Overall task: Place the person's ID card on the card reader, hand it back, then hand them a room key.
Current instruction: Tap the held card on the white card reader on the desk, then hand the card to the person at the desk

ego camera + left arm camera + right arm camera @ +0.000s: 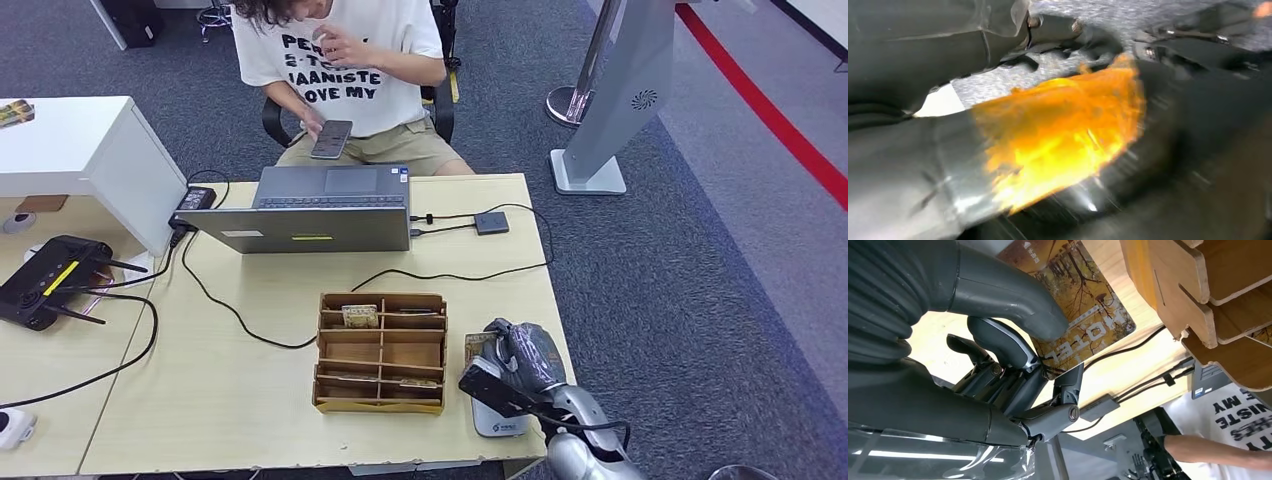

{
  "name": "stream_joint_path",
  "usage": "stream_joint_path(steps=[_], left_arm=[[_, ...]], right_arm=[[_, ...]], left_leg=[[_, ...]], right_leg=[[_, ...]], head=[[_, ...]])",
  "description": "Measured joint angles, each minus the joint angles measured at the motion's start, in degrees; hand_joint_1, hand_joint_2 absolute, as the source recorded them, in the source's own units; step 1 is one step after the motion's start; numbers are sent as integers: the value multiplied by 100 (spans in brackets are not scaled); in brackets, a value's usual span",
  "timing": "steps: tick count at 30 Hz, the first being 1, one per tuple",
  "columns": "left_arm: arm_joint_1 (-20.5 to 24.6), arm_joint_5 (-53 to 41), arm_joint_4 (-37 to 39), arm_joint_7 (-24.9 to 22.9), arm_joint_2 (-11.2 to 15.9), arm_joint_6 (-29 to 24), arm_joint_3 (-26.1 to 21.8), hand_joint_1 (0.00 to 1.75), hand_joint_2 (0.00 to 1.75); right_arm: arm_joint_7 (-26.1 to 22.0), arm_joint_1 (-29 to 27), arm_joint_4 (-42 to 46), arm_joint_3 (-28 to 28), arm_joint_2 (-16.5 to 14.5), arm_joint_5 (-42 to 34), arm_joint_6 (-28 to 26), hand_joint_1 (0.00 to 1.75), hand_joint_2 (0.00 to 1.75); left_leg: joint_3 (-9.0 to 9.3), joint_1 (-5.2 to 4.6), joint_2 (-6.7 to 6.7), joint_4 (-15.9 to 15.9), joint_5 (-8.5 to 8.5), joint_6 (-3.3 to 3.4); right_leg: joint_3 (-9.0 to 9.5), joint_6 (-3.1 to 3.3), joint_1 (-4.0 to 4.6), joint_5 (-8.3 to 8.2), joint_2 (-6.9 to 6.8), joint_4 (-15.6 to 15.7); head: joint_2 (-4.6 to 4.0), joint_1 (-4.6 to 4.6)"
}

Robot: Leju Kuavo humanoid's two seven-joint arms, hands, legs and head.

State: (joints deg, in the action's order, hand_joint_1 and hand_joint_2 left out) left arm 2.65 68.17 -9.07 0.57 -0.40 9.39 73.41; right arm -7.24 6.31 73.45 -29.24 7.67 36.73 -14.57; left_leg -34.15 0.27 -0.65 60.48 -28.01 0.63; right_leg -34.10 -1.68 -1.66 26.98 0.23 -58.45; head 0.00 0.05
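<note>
High head view, close wrist views

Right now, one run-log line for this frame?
right hand: holds hotel card in thumb and fingers | place: over card reader, beside wooden organizer | person: seated, on phone

I see a matt pale wood table [250,400] and an organiser [381,352] of raw, unfinished plywood. The card [1083,305] under my right hand [1013,360] looks glossy printed plastic; the hand's thumb is smooth grey plastic. The laptop [312,208] has brushed grey metal, and the floor is rough carpet [700,300].
</note>
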Motion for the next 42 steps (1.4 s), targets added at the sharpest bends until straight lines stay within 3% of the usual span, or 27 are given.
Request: stream_joint_path(steps=[9,14,25,42], left_arm=[[-153,37,0,0,145,40,-120,0,0],[-167,67,0,14,170,40,-183,0,0],[-231,131,0,81,176,19,-231,0,0],[-244,118,0,122,175,5,-276,0,0]], right_arm=[[-110,163,-228,-42,-50,-200,-25,175,175],[-378,132,-162,-13,-75,-773,-39,175,175],[-990,-172,801,225,-130,-1832,-194,175,175],[-1237,-242,1667,256,-172,-2056,-502,175,175]], left_leg=[[0,-1,0,0,0,0],[-1,-1,-1,0,0,0],[-5,-1,0,0,0,0],[-7,-1,0,0,0,0]], right_leg=[[2,0,-1,-1,-1,1],[1,0,-1,-1,-1,1],[-5,0,0,0,0,1],[-5,0,0,0,0,0]], head=[[0,-1],[0,-1],[0,0],[0,-1]])
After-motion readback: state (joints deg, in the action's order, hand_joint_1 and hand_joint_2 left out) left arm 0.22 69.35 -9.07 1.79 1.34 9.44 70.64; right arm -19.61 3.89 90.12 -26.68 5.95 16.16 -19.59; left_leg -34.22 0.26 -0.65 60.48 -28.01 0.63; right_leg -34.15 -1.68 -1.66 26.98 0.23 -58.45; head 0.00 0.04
